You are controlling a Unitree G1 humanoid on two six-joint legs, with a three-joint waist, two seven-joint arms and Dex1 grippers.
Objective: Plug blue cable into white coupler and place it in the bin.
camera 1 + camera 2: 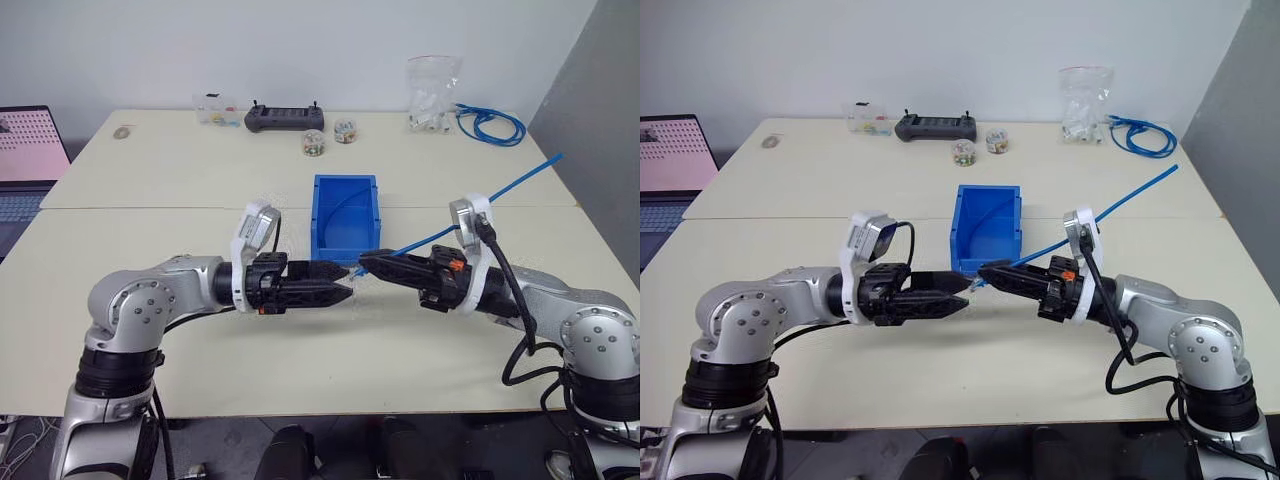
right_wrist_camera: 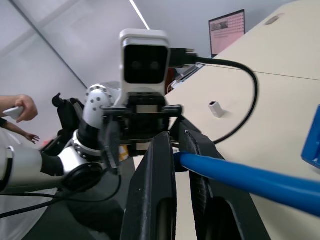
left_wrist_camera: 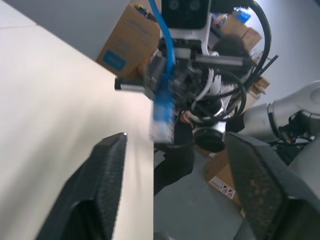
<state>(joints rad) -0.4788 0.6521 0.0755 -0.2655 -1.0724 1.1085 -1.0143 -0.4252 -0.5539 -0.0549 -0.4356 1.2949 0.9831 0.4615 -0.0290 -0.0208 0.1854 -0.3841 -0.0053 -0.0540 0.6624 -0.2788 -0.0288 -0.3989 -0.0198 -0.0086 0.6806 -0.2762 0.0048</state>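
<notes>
Left wrist view: blue cable [image 3: 163,107] plug blurred.

Glossy blue plastic bin [image 1: 345,216]; smooth blue cable [image 1: 520,181] beside the matt black, rough-padded fingers [image 3: 260,185]; matt table [image 1: 180,170].

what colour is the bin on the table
Bright blue; the bin shows best in the left eye view.

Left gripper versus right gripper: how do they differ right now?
The left gripper has its jaws apart and holds nothing; the right gripper is clamped on the blue cable. The left points toward the right, the right toward the left. Both hover level, tips nearly meeting before the bin.
</notes>
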